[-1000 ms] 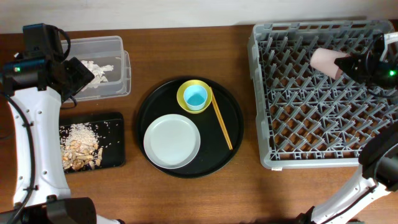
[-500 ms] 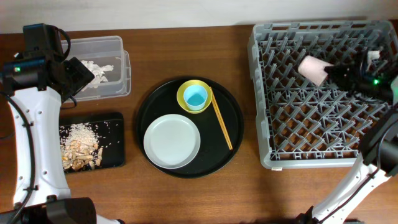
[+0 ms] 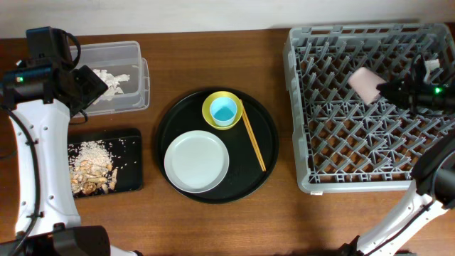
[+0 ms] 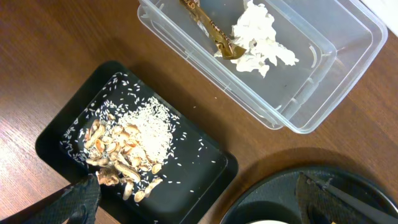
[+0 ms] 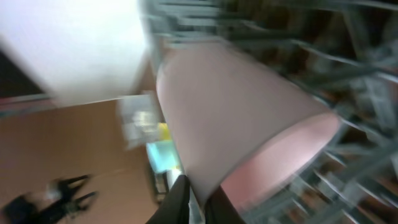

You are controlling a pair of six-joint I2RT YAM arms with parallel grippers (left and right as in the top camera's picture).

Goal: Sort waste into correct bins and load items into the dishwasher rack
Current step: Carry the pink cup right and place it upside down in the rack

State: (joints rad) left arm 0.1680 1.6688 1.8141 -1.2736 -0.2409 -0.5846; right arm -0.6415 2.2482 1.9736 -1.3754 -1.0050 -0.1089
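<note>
Gripping smooth tapered pink cup (image 3: 364,83), right pincer (image 5: 196,202) over pronged grey rack (image 3: 355,146); left pincer (image 4: 202,196) spread wide.

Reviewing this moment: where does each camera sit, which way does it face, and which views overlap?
Overhead: fixed above the table, facing straight down on the dishwasher rack, round black tray, clear tub and rice tray; the left arm and right arm show.
Left wrist: looks down on the rice tray and tub; open jaws' tips at the bottom edge.
Right wrist: blurred close-up of the pink cup over the rack; jaws pinch its rim.
Shared: overhead and left wrist show both bins; overhead and right wrist show the cup.
</note>
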